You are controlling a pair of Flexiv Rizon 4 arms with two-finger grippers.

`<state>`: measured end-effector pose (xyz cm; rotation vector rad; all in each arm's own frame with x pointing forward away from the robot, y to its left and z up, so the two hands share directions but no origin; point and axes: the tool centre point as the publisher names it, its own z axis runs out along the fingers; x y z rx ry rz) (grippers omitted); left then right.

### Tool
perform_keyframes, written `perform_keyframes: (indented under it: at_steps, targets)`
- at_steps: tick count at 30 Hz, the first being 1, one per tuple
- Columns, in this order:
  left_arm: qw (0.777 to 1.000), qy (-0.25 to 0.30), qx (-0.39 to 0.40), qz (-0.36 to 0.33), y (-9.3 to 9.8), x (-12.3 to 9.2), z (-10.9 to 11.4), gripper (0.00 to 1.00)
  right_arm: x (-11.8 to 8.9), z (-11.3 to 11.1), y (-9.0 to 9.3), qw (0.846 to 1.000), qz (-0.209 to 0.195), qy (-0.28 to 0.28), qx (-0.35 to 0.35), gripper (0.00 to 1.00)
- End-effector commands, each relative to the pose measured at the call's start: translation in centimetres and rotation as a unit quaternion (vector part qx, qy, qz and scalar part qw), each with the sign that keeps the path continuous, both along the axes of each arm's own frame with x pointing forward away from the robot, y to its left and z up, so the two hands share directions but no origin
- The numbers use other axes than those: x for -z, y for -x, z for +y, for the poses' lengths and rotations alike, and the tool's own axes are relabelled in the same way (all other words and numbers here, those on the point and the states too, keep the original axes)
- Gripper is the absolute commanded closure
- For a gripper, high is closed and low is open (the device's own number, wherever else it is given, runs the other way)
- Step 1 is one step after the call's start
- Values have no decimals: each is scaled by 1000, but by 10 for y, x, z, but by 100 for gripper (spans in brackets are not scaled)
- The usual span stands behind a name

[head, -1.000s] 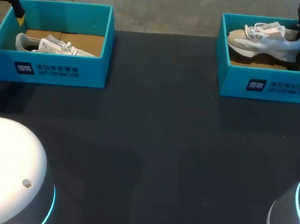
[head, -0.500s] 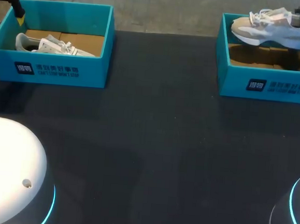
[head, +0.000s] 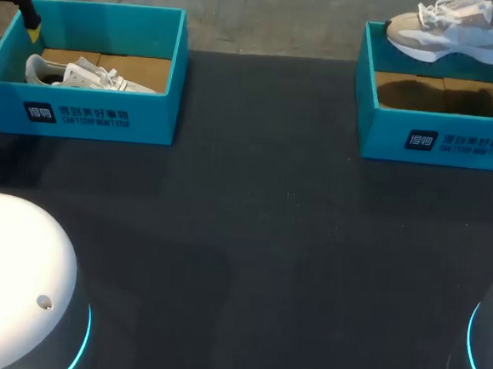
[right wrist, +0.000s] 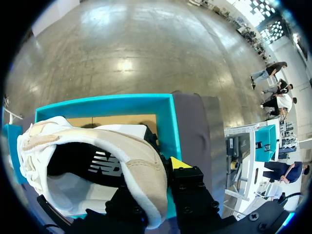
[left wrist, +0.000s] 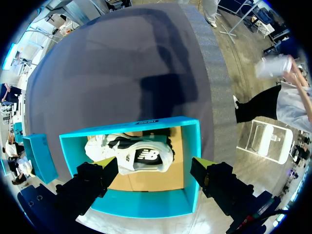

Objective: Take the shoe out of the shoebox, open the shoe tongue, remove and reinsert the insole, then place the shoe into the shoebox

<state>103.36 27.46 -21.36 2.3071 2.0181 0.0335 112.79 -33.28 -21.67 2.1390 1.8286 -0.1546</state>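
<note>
A beige and white shoe (head: 451,31) hangs above the right teal shoebox (head: 438,141), whose cardboard floor is bare. My right gripper (right wrist: 161,183) is shut on the shoe's heel collar (right wrist: 146,170), with one yellow fingertip (right wrist: 179,163) showing outside it and the other hidden by the shoe. A second white shoe (head: 88,75) lies in the left teal shoebox (head: 81,112). My left gripper (left wrist: 155,165) stands open above that box's far rim, and the white shoe (left wrist: 131,156) lies below and between its fingers, untouched.
The two boxes stand at the table's far left and far right. Dark table (head: 252,228) stretches between and in front of them. The white bases of my arms (head: 17,278) fill the near corners.
My right gripper has lifted the beige shoe up out of the right box, leaving its floor bare. The left arm and the left shoe have not moved.
</note>
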Motion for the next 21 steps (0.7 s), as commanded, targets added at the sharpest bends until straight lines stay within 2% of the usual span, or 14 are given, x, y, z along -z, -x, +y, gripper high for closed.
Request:
perform_keyframes:
  at_steps: [1, 2, 10, 21]
  targets:
    - [1000, -1, 0, -1, 2, 0, 0, 0, -48, 16, 34, 1000, -29, 5, -6, 100]
    - [1000, -1, 0, -1, 2, 0, 0, 0, -50, 17, 36, 1000, -30, 6, -6, 100]
    - [1000, -1, 0, -1, 2, 0, 0, 0, -85, 41, 86, 999, -34, 22, -6, 100]
    - [1000, -1, 0, -1, 2, 0, 0, 0, -106, 79, 150, 999, -39, 36, 3, 100]
